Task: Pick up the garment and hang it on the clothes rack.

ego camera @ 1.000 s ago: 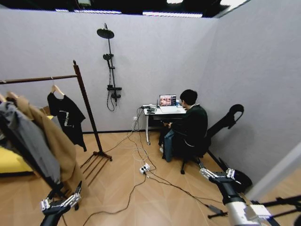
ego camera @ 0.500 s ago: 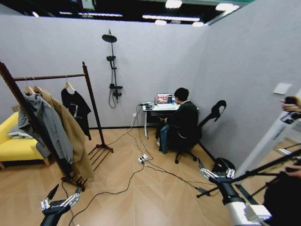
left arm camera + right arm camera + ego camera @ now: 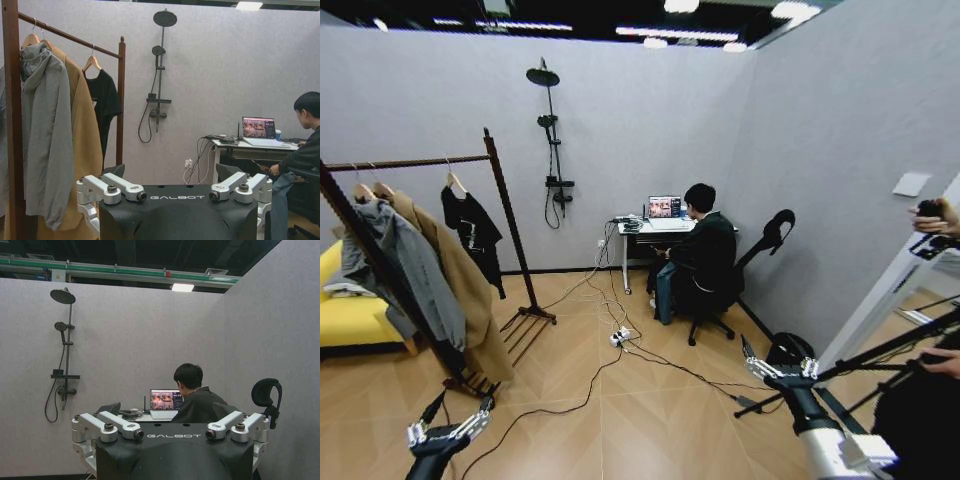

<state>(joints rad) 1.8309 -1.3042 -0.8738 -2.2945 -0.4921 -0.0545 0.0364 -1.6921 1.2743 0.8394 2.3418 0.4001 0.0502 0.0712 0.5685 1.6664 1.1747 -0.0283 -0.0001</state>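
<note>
From where I sit, the T-shirt (image 3: 470, 232) already hangs by its wooden hanger (image 3: 453, 182) on the top rail of the clothes rack (image 3: 505, 215), at the end nearest the far post, next to a tan coat (image 3: 460, 290) and a grey jacket (image 3: 405, 275). Judging by that, the hanging itself looks finished, or else I am only at the approach with nothing in hand; either way neither arm is carrying anything. My left gripper (image 3: 450, 428) sits low in front of the body, well short of the rack and apart from every garment, its fingers (image 3: 122, 186) spread wide with nothing between them. My right gripper (image 3: 782, 369) is held the same way on the other side, low and forward, fingers (image 3: 120, 426) open and empty, pointing toward the wall with the shower stand (image 3: 552, 150) and the table (image 3: 650, 235) where a person sits at a laptop. If any work is left, I reckon the next move calls for driving closer to the rack first, since the shirt is up and off to the left of my left fingers, far beyond reach. Cables (image 3: 620, 345) trail across the floor between me and the rack, so I would mind the base.
</note>
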